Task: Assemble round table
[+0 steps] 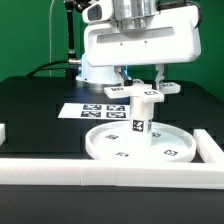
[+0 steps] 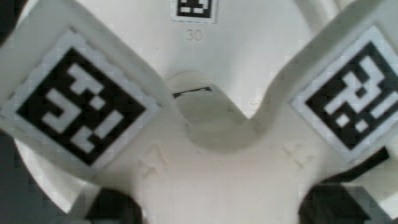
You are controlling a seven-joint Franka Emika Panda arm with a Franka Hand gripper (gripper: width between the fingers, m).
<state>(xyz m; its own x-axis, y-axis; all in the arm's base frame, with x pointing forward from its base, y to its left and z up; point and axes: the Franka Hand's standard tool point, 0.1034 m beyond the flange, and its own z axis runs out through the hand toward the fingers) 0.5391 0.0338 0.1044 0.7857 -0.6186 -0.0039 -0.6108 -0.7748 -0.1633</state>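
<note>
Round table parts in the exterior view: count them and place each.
3. The round disc lies on the table; the short cylinder stands upright on it; the cross-shaped piece sits atop the cylinder under the gripper. More may be hidden.

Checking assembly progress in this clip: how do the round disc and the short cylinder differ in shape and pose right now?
The round disc lies flat and wide on the table, rim up; the short cylinder stands upright and narrow at its centre. The disc is free of the gripper, which is down at the cylinder's top, holding the cross-shaped piece. Both are white plastic with black-and-white square tags.
</note>
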